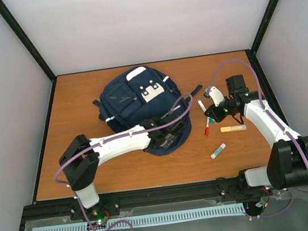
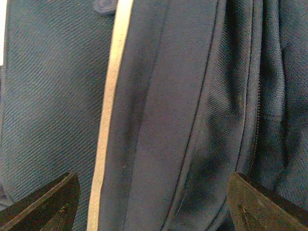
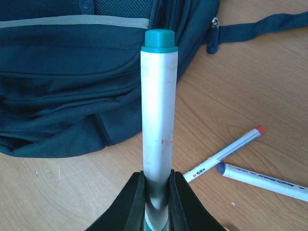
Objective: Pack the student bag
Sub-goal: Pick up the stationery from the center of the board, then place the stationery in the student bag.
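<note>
The student bag (image 1: 135,104), navy with pale stripes and a white buckle patch, lies at the table's middle back. My left gripper (image 1: 166,138) is down on its near end. In the left wrist view that gripper (image 2: 153,192) is open, its fingers (image 2: 53,204) wide apart over the navy fabric (image 2: 163,110) and a pale stripe (image 2: 108,120). My right gripper (image 1: 215,111) hangs just right of the bag. It (image 3: 158,175) is shut on a white marker with a teal cap (image 3: 159,106), which points at the bag (image 3: 72,86).
On the wood below the right gripper lie a red-capped marker (image 3: 226,153) and a blue-capped marker (image 3: 264,180). A yellowish stick (image 1: 233,129) and a green-labelled glue stick lie nearer the front. A bag strap (image 3: 260,29) trails to the right.
</note>
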`<control>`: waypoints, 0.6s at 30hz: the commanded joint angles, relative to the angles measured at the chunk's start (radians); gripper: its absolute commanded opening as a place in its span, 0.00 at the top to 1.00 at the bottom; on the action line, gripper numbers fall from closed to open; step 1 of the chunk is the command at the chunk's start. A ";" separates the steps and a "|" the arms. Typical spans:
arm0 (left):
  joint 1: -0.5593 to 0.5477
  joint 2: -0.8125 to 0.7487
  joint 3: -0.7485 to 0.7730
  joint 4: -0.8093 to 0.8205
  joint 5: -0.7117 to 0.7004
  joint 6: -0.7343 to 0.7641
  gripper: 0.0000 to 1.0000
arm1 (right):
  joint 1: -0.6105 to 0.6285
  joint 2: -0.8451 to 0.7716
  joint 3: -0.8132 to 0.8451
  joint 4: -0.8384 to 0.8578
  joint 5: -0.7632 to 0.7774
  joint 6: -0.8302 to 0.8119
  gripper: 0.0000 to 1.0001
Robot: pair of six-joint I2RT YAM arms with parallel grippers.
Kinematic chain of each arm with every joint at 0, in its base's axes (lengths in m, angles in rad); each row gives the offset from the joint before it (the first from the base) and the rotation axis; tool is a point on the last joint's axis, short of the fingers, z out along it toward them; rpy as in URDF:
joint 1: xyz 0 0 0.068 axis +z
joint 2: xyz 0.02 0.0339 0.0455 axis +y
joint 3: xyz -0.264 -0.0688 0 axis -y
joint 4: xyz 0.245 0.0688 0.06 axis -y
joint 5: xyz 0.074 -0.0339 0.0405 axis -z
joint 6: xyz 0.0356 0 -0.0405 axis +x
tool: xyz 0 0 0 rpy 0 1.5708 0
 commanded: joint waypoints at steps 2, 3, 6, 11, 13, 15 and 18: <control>-0.030 0.092 0.078 -0.022 -0.095 0.069 0.17 | -0.005 -0.007 -0.033 0.039 -0.036 0.022 0.97; -0.032 0.104 0.085 -0.020 -0.113 0.075 0.18 | -0.005 -0.007 -0.035 0.038 -0.037 0.021 0.97; -0.048 0.139 0.100 -0.016 -0.195 0.107 0.21 | -0.005 -0.011 -0.041 0.040 -0.043 0.026 0.97; -0.059 0.175 0.112 0.005 -0.307 0.147 0.24 | -0.005 -0.005 -0.042 0.041 -0.046 0.027 0.97; -0.060 0.173 0.117 0.011 -0.355 0.144 0.26 | -0.005 -0.002 -0.043 0.039 -0.047 0.028 0.96; -0.060 0.157 0.125 0.024 -0.393 0.139 0.29 | -0.005 -0.003 -0.044 0.039 -0.048 0.028 0.96; -0.059 0.118 0.128 0.047 -0.410 0.144 0.32 | -0.005 -0.007 -0.048 0.041 -0.046 0.027 0.96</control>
